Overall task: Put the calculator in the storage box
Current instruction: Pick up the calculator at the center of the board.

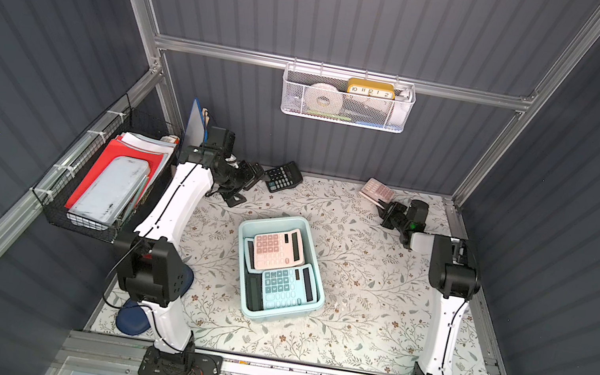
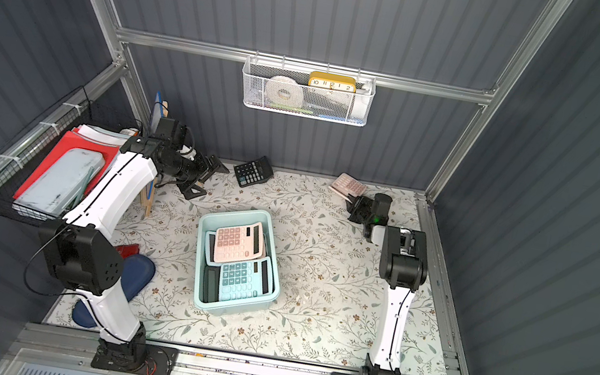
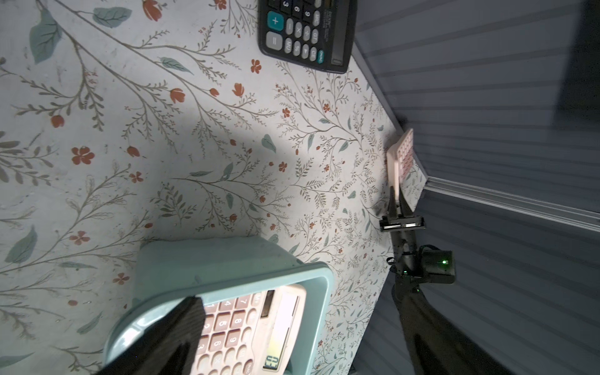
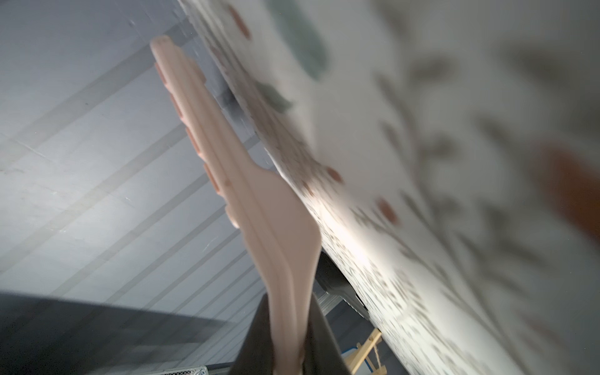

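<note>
Centrally, the storage box (image 1: 271, 220) sits on the table (image 1: 355, 290). It holds a rose calculator (image 1: 275, 249) over its far half and a blue calculator (image 1: 285, 284) over its near half, both face up and slanted on darker slabs that are mostly hidden. Beyond the box to its right, by the back wall, the right tool (image 1: 384, 205) is clamped on one end of the pale pink calculator (image 1: 376, 189). This calculator is tilted, keys up, with its long axis running from the tool toward the back wall, and its gripped end is covered. The right wrist view shows it edge-on and blurred; whether its far end touches the table I cannot tell. Beyond the box to its left, the left tool (image 1: 248, 185) hangs with jaws wide apart, just beside a black calculator (image 1: 283, 176). High beyond the box, a white mesh basket (image 1: 382, 111) holds a yellow clock (image 1: 370, 89) and a tape roll (image 1: 320, 98). Far left of the box, a black wire basket (image 1: 86, 230) carries a red folder (image 1: 109, 157) and a pale blue case (image 1: 111, 184).
</note>
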You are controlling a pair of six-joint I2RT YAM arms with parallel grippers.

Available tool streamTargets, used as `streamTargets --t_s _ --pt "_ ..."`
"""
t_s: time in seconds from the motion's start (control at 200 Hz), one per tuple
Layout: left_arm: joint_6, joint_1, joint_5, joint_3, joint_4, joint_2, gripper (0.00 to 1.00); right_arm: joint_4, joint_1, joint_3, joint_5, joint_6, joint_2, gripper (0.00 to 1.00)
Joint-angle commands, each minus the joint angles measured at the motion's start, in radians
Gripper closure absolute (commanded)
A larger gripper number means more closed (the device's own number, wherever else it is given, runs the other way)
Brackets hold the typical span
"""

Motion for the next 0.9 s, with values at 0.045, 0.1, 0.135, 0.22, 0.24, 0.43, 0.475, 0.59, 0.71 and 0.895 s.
streamTargets --t_s 0.045,0.1,0.135,0.22,0.24,0.43,0.475,0.59,0.71,0.895 --pt "-0.113 -0.001 0.094 -0.054 0.132 -0.070 0.01 0.108 0.006 -0.136 -0.013 0.058 -0.137 1.00" --pt "-0.140 -0.006 0.106 -0.071 0.169 -0.084 0.01 0.126 0.007 -0.191 -0.014 0.066 -0.193 1.00" --pt "-0.159 -0.011 0.115 -0.082 0.193 -0.091 0.01 0.141 0.009 -0.227 -0.015 0.073 -0.229 1.00" --pt "-0.201 -0.037 0.125 -0.106 0.249 -0.103 0.01 0.169 0.016 -0.307 -0.012 0.090 -0.316 1.00" --pt "-0.211 -0.045 0.124 -0.111 0.266 -0.104 0.01 0.173 0.018 -0.324 -0.011 0.093 -0.338 1.00" --pt "-0.318 -0.149 0.088 -0.141 0.420 -0.101 0.01 0.118 0.066 -0.452 0.013 0.090 -0.548 1.00" --pt "-0.344 -0.172 0.080 -0.149 0.465 -0.096 0.01 0.089 0.084 -0.473 0.024 0.087 -0.596 1.00" --pt "-0.399 -0.207 0.081 -0.160 0.553 -0.076 0.01 0.004 0.143 -0.499 0.060 0.070 -0.705 1.00" --pt "-0.418 -0.239 0.082 -0.140 0.590 -0.049 0.01 -0.065 0.229 -0.504 0.129 0.057 -0.783 1.00" --pt "-0.438 -0.291 0.081 -0.110 0.608 -0.007 0.06 -0.126 0.325 -0.456 0.209 0.028 -0.816 1.00"
